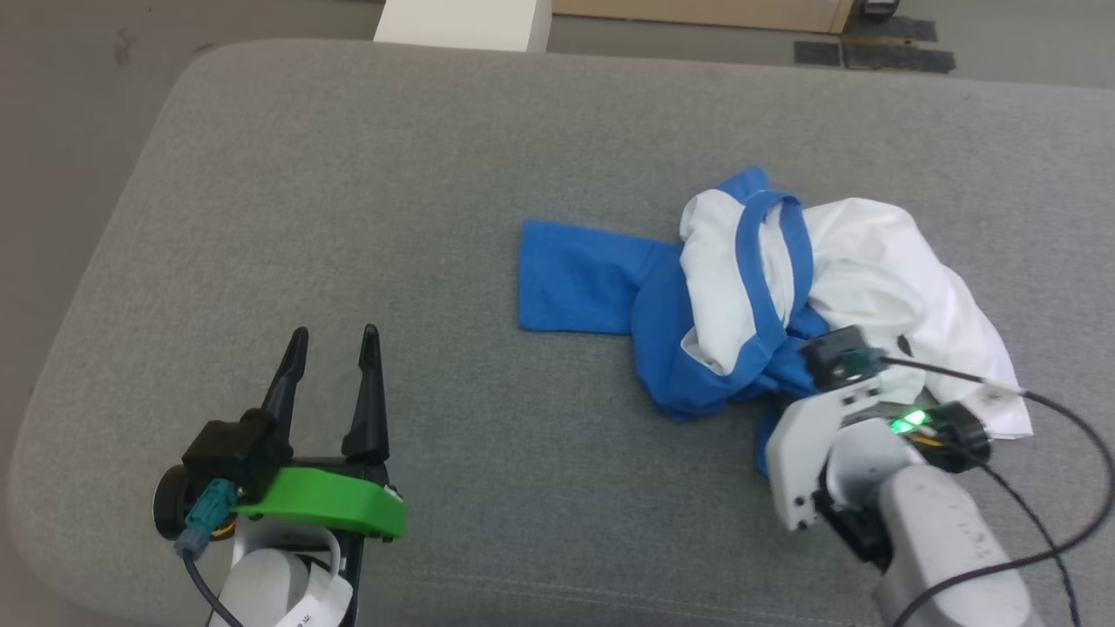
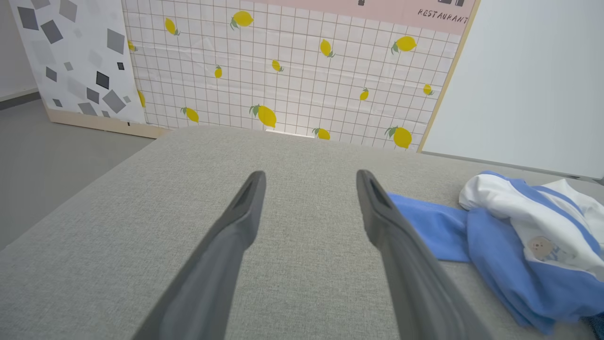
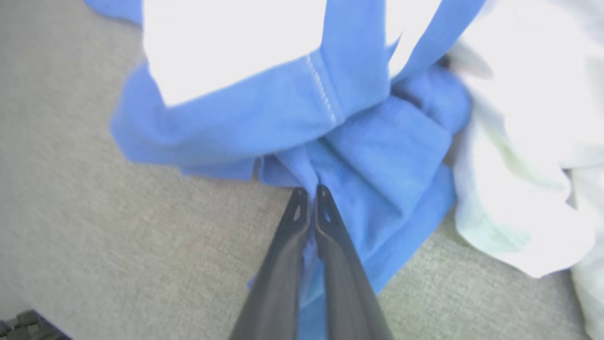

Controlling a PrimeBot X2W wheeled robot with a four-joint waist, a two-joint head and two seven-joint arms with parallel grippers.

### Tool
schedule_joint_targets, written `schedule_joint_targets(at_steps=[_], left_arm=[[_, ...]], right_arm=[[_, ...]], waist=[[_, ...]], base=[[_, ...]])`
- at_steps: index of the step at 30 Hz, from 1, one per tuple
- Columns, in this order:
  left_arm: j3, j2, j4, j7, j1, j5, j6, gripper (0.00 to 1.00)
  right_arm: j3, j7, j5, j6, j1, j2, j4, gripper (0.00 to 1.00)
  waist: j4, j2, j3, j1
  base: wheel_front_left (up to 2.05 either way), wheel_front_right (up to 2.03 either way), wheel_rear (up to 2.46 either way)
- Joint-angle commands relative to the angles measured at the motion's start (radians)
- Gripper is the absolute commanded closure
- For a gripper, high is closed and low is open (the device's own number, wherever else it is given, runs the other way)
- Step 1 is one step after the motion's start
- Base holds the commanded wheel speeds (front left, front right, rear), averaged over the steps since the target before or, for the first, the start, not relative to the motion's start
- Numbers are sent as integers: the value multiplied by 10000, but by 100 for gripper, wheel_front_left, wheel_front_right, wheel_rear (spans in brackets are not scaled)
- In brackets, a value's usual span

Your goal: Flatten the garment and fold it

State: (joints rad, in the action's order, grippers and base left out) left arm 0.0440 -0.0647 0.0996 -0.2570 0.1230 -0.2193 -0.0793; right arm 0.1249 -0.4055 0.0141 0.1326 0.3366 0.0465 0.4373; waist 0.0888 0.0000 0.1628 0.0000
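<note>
On the grey bench (image 1: 348, 218) the garment (image 1: 749, 287) lies bunched, one blue sleeve (image 1: 579, 279) stretched flat from the heap toward the left pincer (image 1: 335, 335), which stands spread well apart from it. The right pincer (image 3: 311, 193), at the garment's near edge, is pressed together on a blue fold (image 3: 306, 172).

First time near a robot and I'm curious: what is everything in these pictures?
garment: one, white with blue sleeves and collar trim, crumpled on the surface's right part, one sleeve spread leftward.
padded surface: one, grey, under everything.
lemon panel: one, white grid with yellow lemons, standing beyond the surface.
squares panel: one, white with grey squares, left of the lemon panel.
white block: one, beyond the surface's far edge.
left gripper: one, dark fingers, open, over bare surface at lower left.
right gripper: one, dark fingers, shut on the garment's blue cloth at its near edge.
</note>
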Motion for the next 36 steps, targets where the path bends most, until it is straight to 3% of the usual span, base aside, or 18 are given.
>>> schedule_joint_targets(at_steps=[1, 5, 10, 16, 20, 21, 22, 23, 24, 29, 36], left_arm=[[-73, 41, 35, -47, -64, 79, -54, 0], [-253, 48, 60, -47, -253, 182, -68, 0], [-264, 68, 71, -47, -348, 241, -125, 0], [-139, 95, 98, -47, -187, 257, -189, 0], [-74, 105, 172, -47, -151, 269, -224, 0], [-64, 107, 194, -47, -154, 272, -232, 0], [-61, 109, 217, -47, -165, 275, -240, 0], [-61, 110, 234, -47, -182, 279, -245, 0], [-61, 111, 258, -47, -206, 284, -250, 0], [39, 118, 409, -47, -181, 299, -287, 0], [500, 130, 666, -47, 198, 271, -334, 0]], right_arm=[[-306, 220, 137, -19, -153, 39, -413, 100], [-1777, 595, 548, -19, -582, 39, -2178, 100], [-4598, 336, 401, -19, -1335, 38, -3796, 100], [-7662, -164, -51, -19, -1780, 38, -3231, 100], [-8603, -199, -345, -19, -1800, 38, -2103, 100], [-8640, -197, -329, -19, -1784, 38, -1870, 100], [-8596, -159, -244, -19, -1763, 38, -1608, 80], [-8513, -84, -122, -19, -1744, 38, -1452, 29], [-8375, 68, 17, -19, -1730, 38, -1322, 0], [-6898, 1349, 822, -19, -1896, 38, -1539, 0], [-3841, 3230, 1907, -19, -2467, 38, -3274, 0]], waist=[[-302, 0, -298, 0], [-719, 0, -576, 0], [-1047, 0, -683, 0], [-1181, 0, -562, 0], [-1199, 0, -540, 0], [-1199, 0, -547, 0], [-1203, 0, -560, 0], [-1211, 0, -570, 0], [-1225, 0, -580, 0], [-1266, 0, -642, 0], [-1407, 0, -647, 0]], base=[[0, 0, 0], [0, 0, 0], [0, 0, 0], [0, 0, 0], [0, 0, 0], [0, 0, 0], [0, 0, 0], [0, 0, 0], [0, 0, 0], [0, 0, 0], [0, 0, 0]])
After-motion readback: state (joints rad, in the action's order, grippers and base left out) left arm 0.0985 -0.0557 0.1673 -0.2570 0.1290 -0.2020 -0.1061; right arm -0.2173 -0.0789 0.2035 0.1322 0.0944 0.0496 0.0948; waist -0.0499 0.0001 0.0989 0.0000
